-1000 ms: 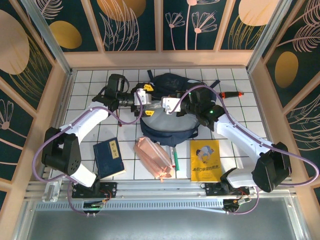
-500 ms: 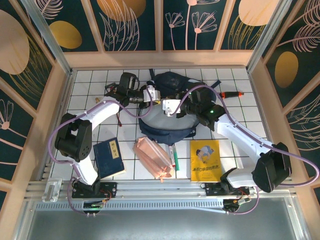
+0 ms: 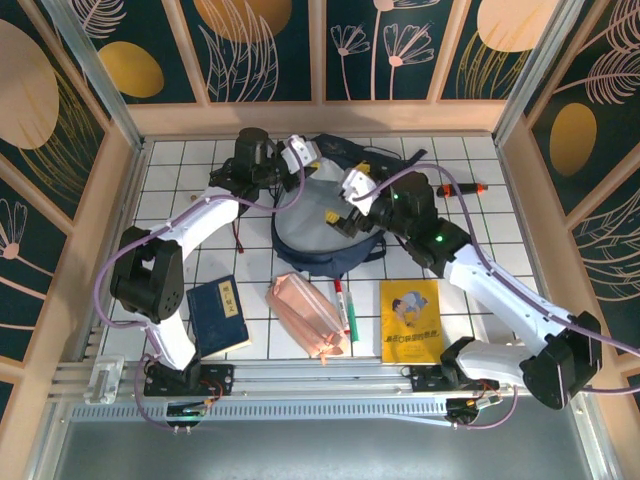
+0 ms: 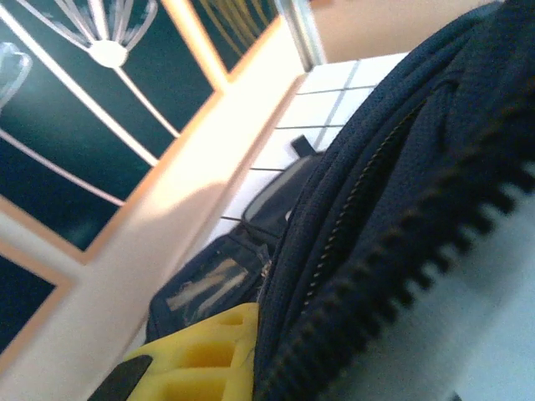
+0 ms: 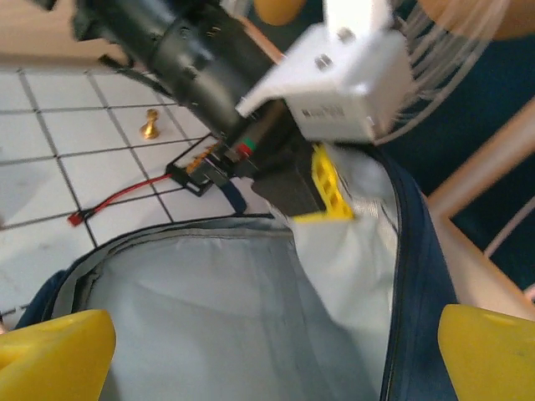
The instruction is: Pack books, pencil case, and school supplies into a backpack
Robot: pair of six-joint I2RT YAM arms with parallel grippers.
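While every item to be packed lies out on the table (image 3: 176,176), I judge that loading has not begun and this moment belongs to getting the bag open. At the far left, near the front edge, the dark navy book (image 3: 218,315) lies flat, well apart from the bag. Behind it the left arm reaches across to the backpack (image 3: 322,228). In the right wrist view the left tool (image 5: 330,200) is clamped on the bag's upper rim, pinching the pale lining and lifting it. The left wrist view agrees, with zipper teeth and navy fabric pressed right beside one yellow finger. The bag's mouth gapes toward the near side, its grey lining shows, and I can see nothing inside. Just in front of it lies the pink pencil case (image 3: 308,316), angled, with the red-capped marker (image 3: 341,303) just beside it on the right. Over the opening hovers the right tool (image 5: 272,368), its yellow fingers spread wide and empty. Further right the yellow book (image 3: 411,320) lies flat near the front edge, and a red-and-black handled tool (image 3: 463,188) rests behind it near the bag's right side. Done so far is an opened bag held by its rim. Both books, the case and the marker have yet to go in.
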